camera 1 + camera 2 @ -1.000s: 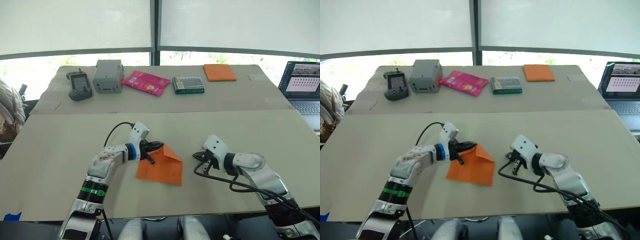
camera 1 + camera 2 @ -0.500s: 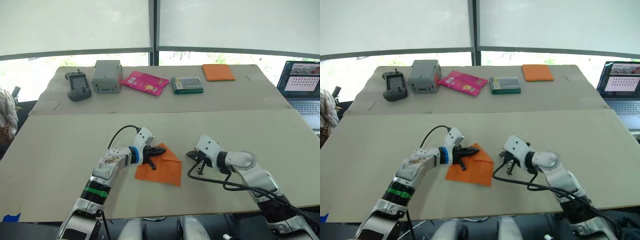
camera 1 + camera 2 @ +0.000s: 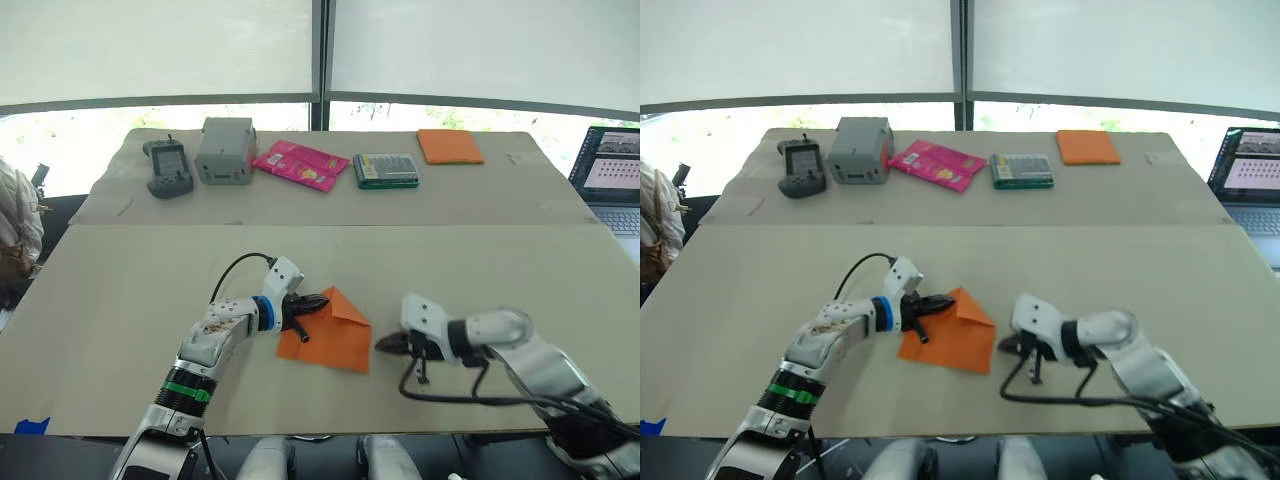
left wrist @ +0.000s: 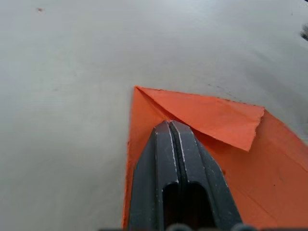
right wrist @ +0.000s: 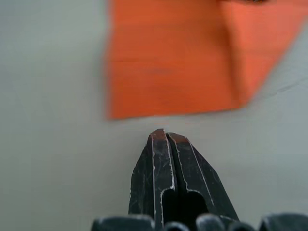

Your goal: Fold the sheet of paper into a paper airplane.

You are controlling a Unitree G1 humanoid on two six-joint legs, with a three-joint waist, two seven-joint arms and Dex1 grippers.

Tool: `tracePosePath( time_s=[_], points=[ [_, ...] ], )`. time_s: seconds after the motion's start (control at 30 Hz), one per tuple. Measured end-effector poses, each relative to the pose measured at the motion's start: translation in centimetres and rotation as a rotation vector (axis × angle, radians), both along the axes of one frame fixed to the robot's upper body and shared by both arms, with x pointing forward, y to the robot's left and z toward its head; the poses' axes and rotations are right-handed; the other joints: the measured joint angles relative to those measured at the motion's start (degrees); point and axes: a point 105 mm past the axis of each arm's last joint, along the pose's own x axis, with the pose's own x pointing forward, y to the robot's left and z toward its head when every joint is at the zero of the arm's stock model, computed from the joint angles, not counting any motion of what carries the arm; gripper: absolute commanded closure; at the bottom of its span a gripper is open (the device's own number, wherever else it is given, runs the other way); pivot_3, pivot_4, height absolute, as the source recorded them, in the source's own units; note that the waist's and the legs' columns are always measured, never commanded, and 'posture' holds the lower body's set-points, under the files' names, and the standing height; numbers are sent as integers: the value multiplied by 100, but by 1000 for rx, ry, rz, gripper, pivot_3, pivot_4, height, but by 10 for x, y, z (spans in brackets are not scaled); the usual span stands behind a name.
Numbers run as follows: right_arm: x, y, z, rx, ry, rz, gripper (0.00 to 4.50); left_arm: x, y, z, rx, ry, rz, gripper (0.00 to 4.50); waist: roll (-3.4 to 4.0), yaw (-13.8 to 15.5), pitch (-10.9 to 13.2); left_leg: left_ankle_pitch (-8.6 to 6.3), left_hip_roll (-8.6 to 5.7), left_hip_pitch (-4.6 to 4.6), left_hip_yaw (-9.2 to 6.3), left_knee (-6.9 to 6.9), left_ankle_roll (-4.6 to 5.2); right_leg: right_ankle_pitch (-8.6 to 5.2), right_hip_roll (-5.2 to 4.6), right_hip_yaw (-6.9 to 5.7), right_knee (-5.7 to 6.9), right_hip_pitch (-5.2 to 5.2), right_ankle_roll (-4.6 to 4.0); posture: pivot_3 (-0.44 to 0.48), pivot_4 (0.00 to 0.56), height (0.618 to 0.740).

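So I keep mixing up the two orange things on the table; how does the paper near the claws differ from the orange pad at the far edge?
The sheet of paper lies close in, between the two claws, with one corner folded over; the orange pad sits far back beside the green box and lies flat, unfolded. The left claw rests on the paper; nothing touches the pad. Both are bright orange.

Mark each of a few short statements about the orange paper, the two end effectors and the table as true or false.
1. The left end effector, fingers shut, rests on the sheet of paper. True.
2. The right end effector is gripping the sheet. False: it is shut, just off the edge.
3. One corner of the sheet is folded over. True.
4. The orange pad lies next to the sheet. False: it lies at the table's far side.
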Motion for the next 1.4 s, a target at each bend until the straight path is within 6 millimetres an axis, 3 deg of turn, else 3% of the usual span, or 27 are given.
tracePosePath(
  time_s=[0.13, 0.43, 0.9, 1.27, 1.4],
  points=[
    [-23, 8, -4, 31, 117, -2, 4500, 1, -2, 0, -4, 3, -1, 4469, 0, 5, 0, 0, 0, 3, 2, 5, 0, -2, 3, 1, 2, 2, 4, 0, 150, 740],
    [-21, 19, -7, 47, 111, -89, 4500, -1, -7, -1, 4, 9, -31, 4469, -7, -14, -4, 1, 4, 13, 1, 5, -1, -2, 14, 2, 6, 7, 4, 0, 150, 740],
    [-4, 37, -9, 114, 56, -287, 4500, 4, -9, -2, 12, 15, -61, 4469, -14, -27, -11, 3, 3, 23, -1, 6, -3, -2, 14, 4, 13, 13, 4, 0, 150, 740],
    [30, 15, -1, 72, -53, -389, 4500, 16, 15, 5, 57, -1, -11, 4469, -15, -20, -10, 5, -1, 16, 1, 8, -4, -2, 11, 5, 12, 8, 4, 0, 150, 740],
    [39, 9, 1, 63, -93, -419, 4500, 16, 15, 5, 56, -2, -11, 4469, -15, -2, -10, 5, -3, 9, 2, 9, -4, -1, 7, 6, 10, 4, 4, 0, 150, 740]
  ],
)
